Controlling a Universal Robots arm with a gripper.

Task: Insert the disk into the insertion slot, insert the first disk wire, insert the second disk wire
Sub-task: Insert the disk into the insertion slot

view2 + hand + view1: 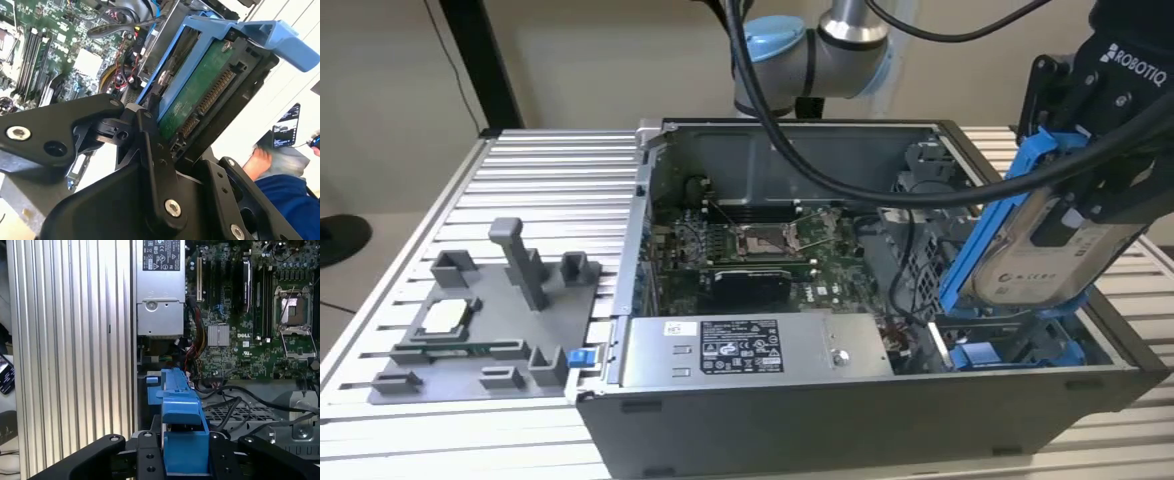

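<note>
My gripper [1091, 195] is shut on the disk [1034, 255], a silver-grey drive in a bright blue carrier frame. The disk hangs steeply tilted over the insertion slot [1014, 352], whose blue rails sit in the case corner at the exterior view's right. Its lower end is close to the slot's rails; I cannot tell whether they touch. In the second wrist view the disk's green underside [200, 95] and connector show between the black fingers [150, 145]. In the first wrist view the blue carrier [182, 415] sits over the perforated grey bay [235, 415]. Loose black wires [225, 395] lie beside the bay.
The open computer case holds a motherboard [761, 250] and a grey labelled power-supply box [747, 350]. A grey fixture tray with posts [480, 330] lies on the slatted aluminium table [547, 170] at the exterior view's left. A person's hand [257, 160] shows beyond the table.
</note>
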